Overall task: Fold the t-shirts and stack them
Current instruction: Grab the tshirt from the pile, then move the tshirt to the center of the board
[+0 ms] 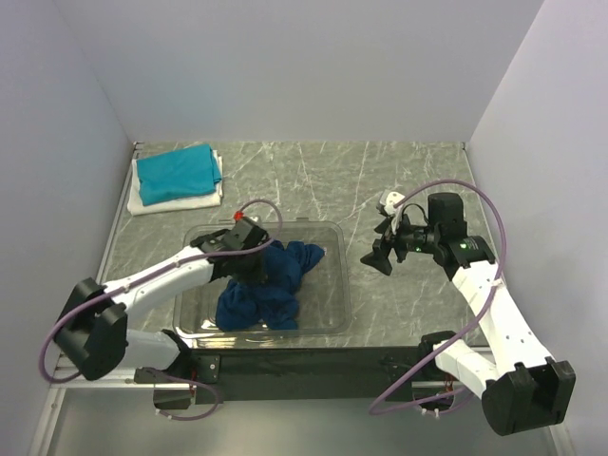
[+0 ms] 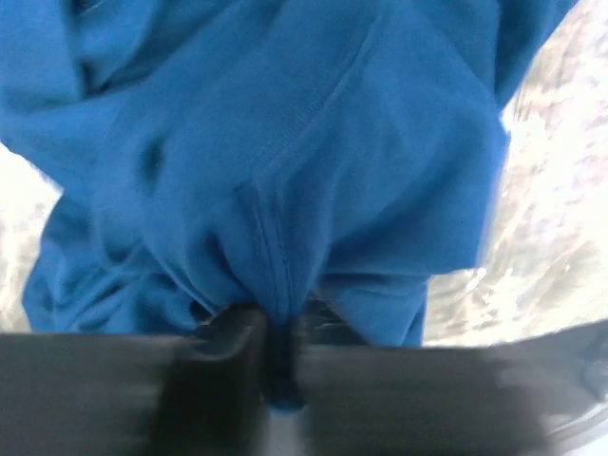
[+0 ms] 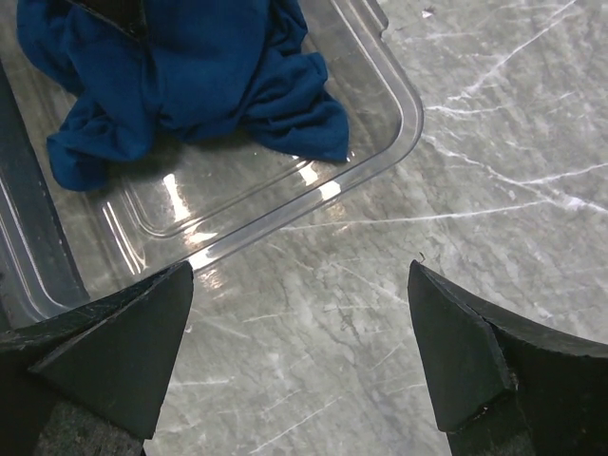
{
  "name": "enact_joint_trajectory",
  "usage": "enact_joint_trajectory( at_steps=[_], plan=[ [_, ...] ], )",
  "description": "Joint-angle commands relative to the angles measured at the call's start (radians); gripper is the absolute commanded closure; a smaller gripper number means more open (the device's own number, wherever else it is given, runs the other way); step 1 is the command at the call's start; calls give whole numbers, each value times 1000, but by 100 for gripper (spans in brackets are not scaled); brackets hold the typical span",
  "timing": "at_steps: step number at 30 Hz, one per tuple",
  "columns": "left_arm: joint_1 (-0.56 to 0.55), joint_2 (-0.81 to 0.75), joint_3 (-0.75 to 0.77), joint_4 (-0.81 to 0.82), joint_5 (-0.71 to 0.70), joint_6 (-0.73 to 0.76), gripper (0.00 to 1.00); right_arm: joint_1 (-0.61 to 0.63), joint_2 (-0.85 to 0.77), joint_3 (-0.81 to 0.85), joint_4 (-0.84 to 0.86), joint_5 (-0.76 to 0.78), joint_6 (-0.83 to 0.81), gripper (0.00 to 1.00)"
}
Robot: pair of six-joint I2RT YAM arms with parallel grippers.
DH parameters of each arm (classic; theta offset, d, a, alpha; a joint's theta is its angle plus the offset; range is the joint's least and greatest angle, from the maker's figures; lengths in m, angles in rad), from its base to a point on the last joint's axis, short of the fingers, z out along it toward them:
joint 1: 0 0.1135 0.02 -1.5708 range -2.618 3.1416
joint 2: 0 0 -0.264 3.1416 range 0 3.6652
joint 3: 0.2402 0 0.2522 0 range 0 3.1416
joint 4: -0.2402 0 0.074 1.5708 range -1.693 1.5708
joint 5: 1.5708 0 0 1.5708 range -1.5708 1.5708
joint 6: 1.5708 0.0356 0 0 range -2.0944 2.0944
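Left arm (image 1: 161,275) dips into the clear bin (image 1: 340,285).
The left gripper (image 2: 277,334) pinches a fold of navy t-shirt (image 2: 313,161), blurry up close; the right gripper (image 3: 299,275) hangs wide open.

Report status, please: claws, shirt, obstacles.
Left claw pinching crumpled navy blue cloth t-shirt inside clear plastic bin. Right claw open, empty, over grey marble table. No obstacle seen.

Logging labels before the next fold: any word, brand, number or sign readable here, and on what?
None can be read.
The navy tee is crumpled, with no print or tag showing.
The bin, teal tee, white tee and table bear no visible text.
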Motion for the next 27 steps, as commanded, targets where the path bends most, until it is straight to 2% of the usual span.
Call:
enact_joint_trajectory(
  at_steps=[1, 5, 6, 8, 9, 11, 12, 13, 14, 15, 18, 20, 23, 27],
  plan=[
    [-65, 13, 128, 11, -118, 10, 100, -2, -37, 5, 22, -10, -8, 0],
    [-81, -84, 341, 23, -153, 138, 100, -19, -52, 57, -20, -15, -21, 1],
    [-81, -102, 448, 69, -152, 192, 100, -39, -54, 71, -24, -19, -14, 1],
    [-79, -104, 570, 118, -153, 249, 100, -59, -55, 109, -17, -32, 22, 1],
    [-76, -86, 698, 156, -138, 296, 100, -70, -57, 119, -9, -32, 54, 2],
    [-69, 8, 837, 184, -101, 335, 100, -79, -58, 139, 17, -36, 81, 2],
    [-67, 92, 986, 195, -85, 368, 100, -79, -60, 140, 26, -35, 100, 3],
    [-66, 138, 1064, 212, -60, 387, 100, -81, -61, 143, 43, -33, 110, 3],
    [-66, 186, 1224, 218, -58, 402, 100, -81, -61, 143, 54, -24, 120, 3],
    [-62, 282, 1308, 221, -61, 437, 100, -81, -64, 142, 66, -20, 145, 3],
    [-50, 440, 1588, 248, -109, 475, 100, -85, -75, 139, 97, 6, 177, 3],
    [-14, 465, 1621, 387, -103, 453, 100, -88, -81, 132, 118, 19, 197, 3],
    [29, 465, 1572, 610, -121, 398, 100, -96, -101, 113, 131, 34, 217, 3],
    [59, 543, 1653, 728, -144, 369, 100, -110, -117, 86, 147, 42, 246, 2]
  ],
)
